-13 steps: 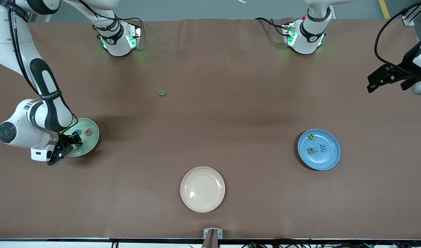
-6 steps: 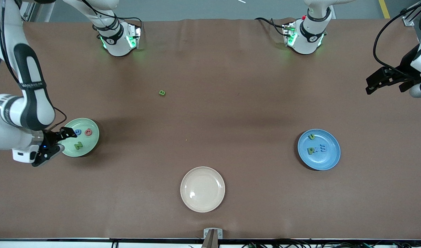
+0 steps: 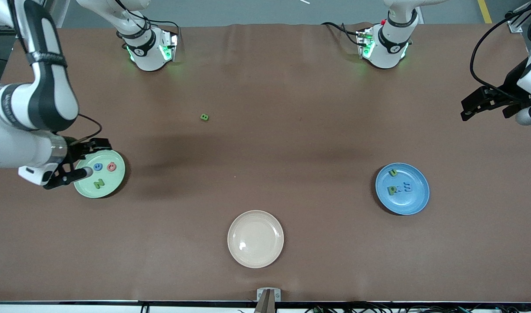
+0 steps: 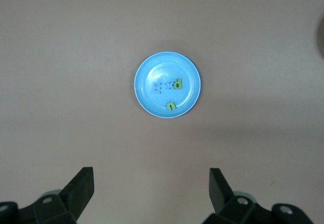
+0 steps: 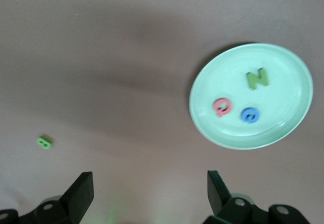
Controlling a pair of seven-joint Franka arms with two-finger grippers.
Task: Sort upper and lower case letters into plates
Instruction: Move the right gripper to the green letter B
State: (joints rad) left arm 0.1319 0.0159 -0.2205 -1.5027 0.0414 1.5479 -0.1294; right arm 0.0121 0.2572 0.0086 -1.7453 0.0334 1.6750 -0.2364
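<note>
- While the right gripper [image 3: 84, 158] hovers spread and empty over the mint green plate [image 3: 114, 181], a green N [image 3: 99, 183], blue letter [image 3: 98, 166] and pink letter [image 3: 112, 166] lie in it.
- The left gripper [image 3: 482, 104] waits, spread, at its table end.
- The blue plate [image 3: 415, 204] holds four letters; a green B [image 3: 204, 117] lies on the table.

Three plates sit on the counter [image 3: 291, 143]. One plate [image 3: 85, 188] lies at the right arm's end and carries three letters [image 3: 99, 183]. Another plate [image 3: 415, 201] lies at the left arm's end with four letters [image 3: 392, 189] in it. A third plate [image 3: 255, 238] lies between them, nearer the front camera. A lone letter [image 3: 204, 117] lies farther from the camera than all the plates.
</note>
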